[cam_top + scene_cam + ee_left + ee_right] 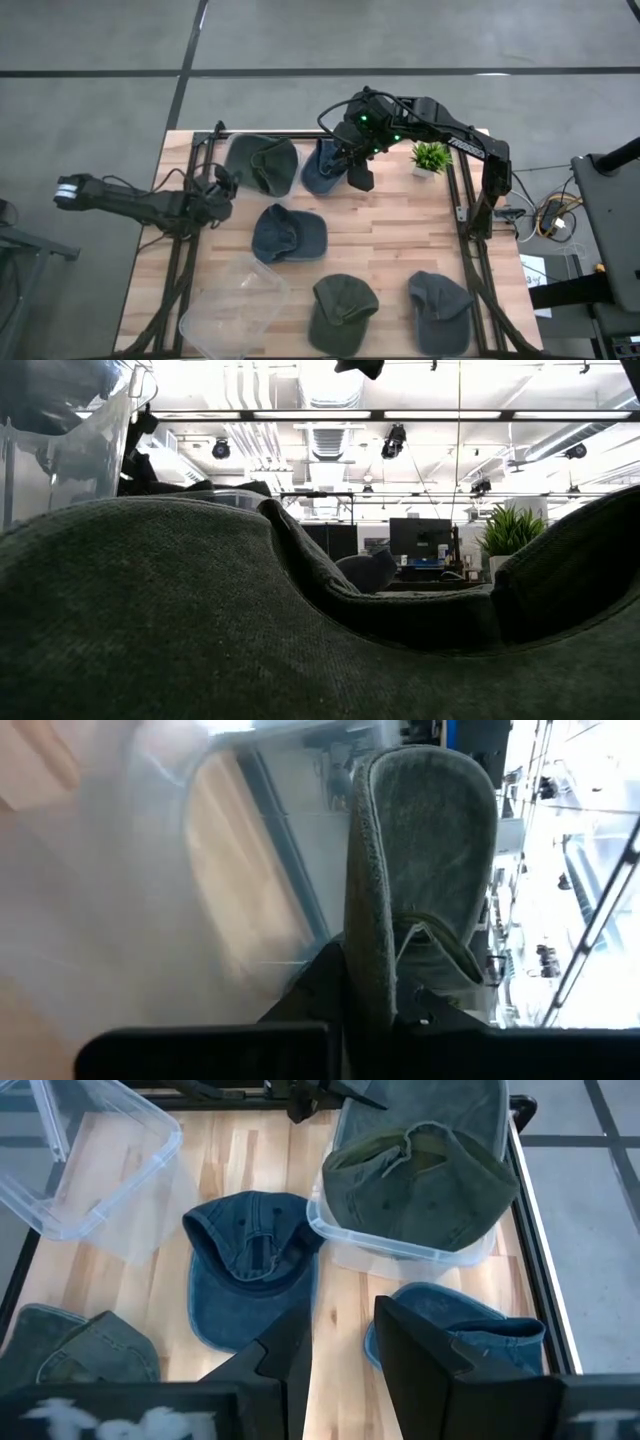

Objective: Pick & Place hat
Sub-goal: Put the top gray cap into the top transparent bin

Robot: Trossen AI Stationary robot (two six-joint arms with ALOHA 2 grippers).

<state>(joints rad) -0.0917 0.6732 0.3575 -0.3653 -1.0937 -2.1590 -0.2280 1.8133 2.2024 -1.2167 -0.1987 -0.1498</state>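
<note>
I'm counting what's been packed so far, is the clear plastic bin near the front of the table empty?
Empty. The clear plastic bin shows only bare wood through it in the high view.

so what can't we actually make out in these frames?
- Low view: a grey-green hat against the lens hides most of the table.
- High view: the left gripper is too small to show whether it touches the green hat in the bin.
- Left wrist view: a hat brim blocks part of the frame; the clear plastic is blurred.
- Right wrist view: the blue hat is partly hidden behind the right gripper.
</note>
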